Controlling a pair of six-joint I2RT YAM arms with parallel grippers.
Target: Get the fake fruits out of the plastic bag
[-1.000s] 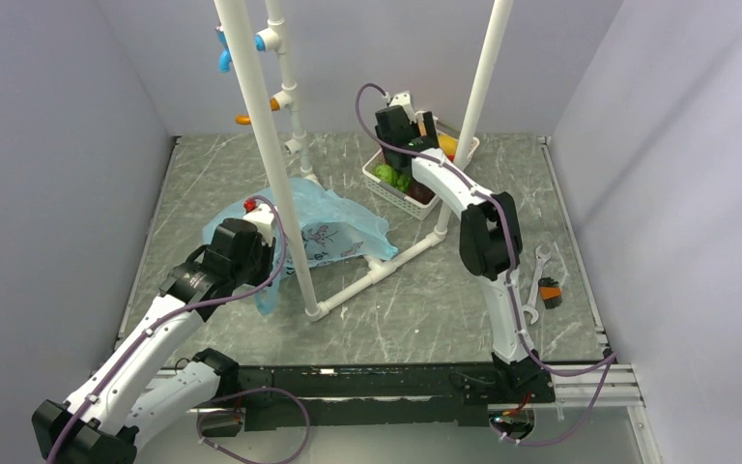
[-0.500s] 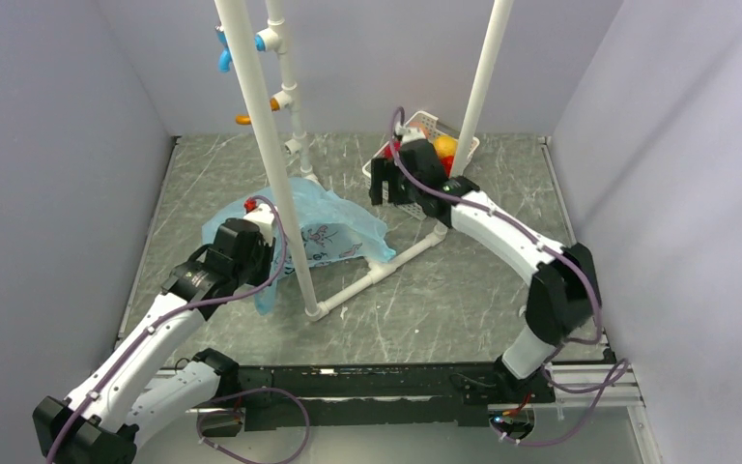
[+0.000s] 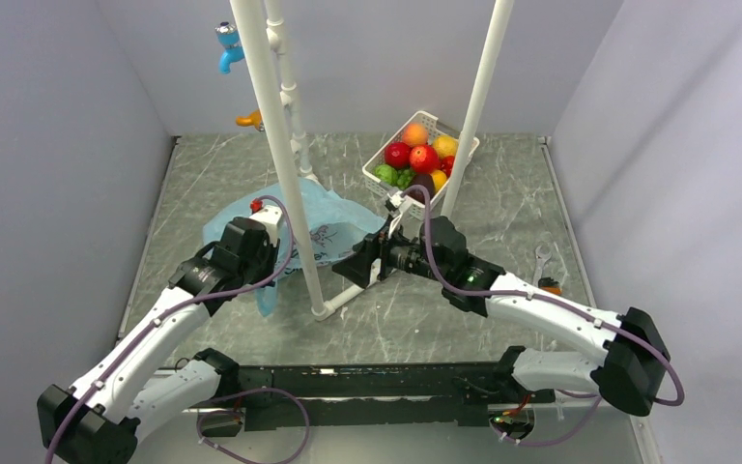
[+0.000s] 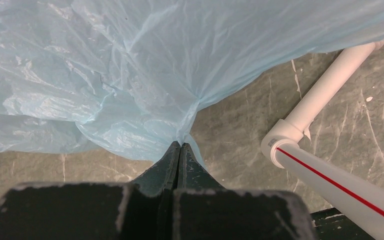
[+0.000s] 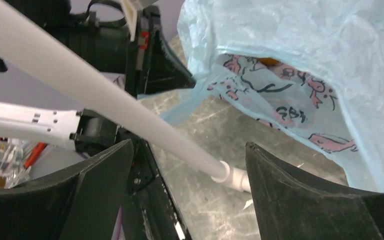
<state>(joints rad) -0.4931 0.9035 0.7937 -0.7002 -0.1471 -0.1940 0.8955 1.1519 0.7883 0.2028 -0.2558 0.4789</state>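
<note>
Marbled table (image 3: 502,193); left tool (image 4: 180,147) pinches plastic bag (image 4: 130,75); right tool (image 5: 189,146) spread; fake fruit (image 5: 269,61) inside barely shows

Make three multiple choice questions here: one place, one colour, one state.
1. Where is the white fruit basket? A) near edge B) far side of the table C) inside the bag
2. What colour is the plastic bag? A) light blue B) yellow C) black
3. How is the left end effector? A) wide open B) shut on the plastic bag C) out of view
Answers: B, it stands at the rear; A, its film is pale blue; B, its jaws pinch a fold.
</note>
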